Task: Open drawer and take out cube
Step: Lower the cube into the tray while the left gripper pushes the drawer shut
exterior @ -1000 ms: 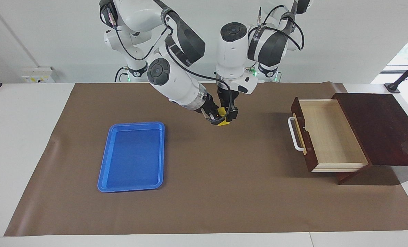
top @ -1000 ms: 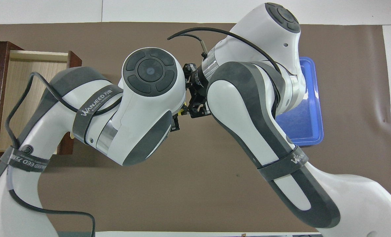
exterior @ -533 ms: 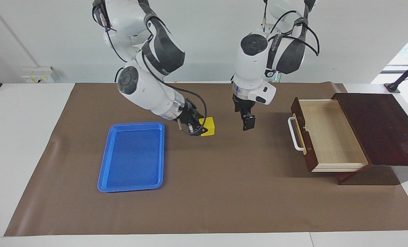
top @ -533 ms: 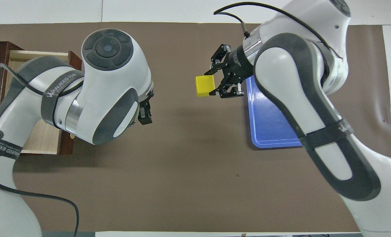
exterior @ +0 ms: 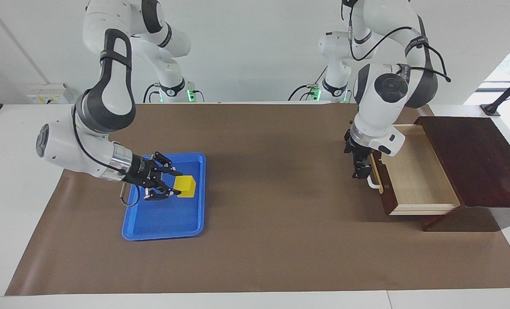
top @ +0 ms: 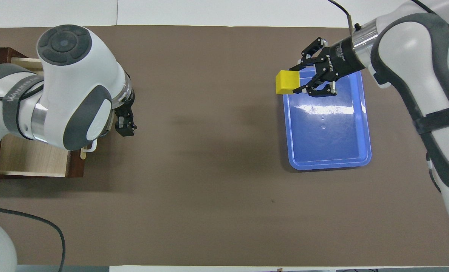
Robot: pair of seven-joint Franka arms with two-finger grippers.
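R claw is up over the blue tray, fingers clamped on the yellow cube; cube hangs above the tray's end away from the robot, not resting on it as far as the facing view shows. In the overhead view the R claw and cube sit over the tray corner. Tray lies on the brown mat covering the bench, toward the R arm's end. L claw hangs just in front of the drawer, by its white handle; fingers are open, nothing in them. Drawer is pulled open from the dark box at the L arm's end, pale inside showing.
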